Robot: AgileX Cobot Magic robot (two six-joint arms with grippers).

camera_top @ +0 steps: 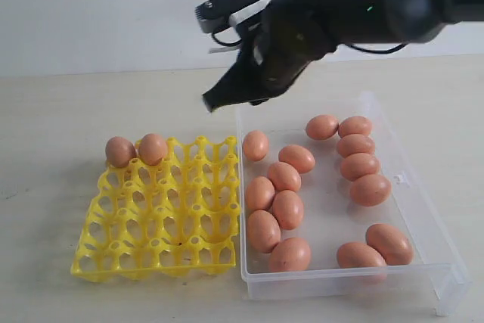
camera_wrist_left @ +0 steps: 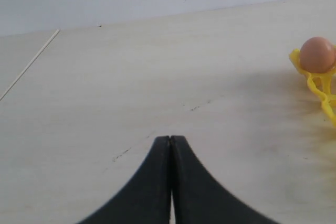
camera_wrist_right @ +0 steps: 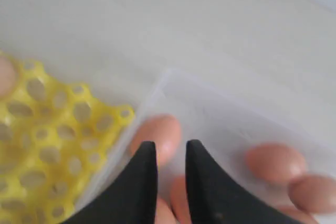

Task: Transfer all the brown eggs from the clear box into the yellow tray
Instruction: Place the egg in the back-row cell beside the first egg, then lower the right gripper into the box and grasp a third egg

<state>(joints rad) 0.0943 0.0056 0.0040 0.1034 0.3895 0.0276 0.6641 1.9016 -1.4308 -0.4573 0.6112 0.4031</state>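
Note:
Two brown eggs (camera_top: 119, 151) (camera_top: 153, 148) sit in the far row of the yellow tray (camera_top: 159, 225). Several more brown eggs (camera_top: 284, 176) lie loose in the clear box (camera_top: 340, 281) to its right. My right gripper (camera_top: 212, 102) hangs in the air over the box's far left corner. In the right wrist view its jaws (camera_wrist_right: 170, 148) stand a little apart with nothing between them, and an egg (camera_wrist_right: 157, 135) lies well below them beside the tray (camera_wrist_right: 47, 140). My left gripper (camera_wrist_left: 170, 138) is shut and empty over bare table, with one trayed egg (camera_wrist_left: 317, 54) off to the side.
The tray and box stand side by side on a pale wooden table (camera_top: 53, 111). The box's clasp (camera_top: 398, 179) is on its right wall. A white wall (camera_top: 91, 5) stands behind the table.

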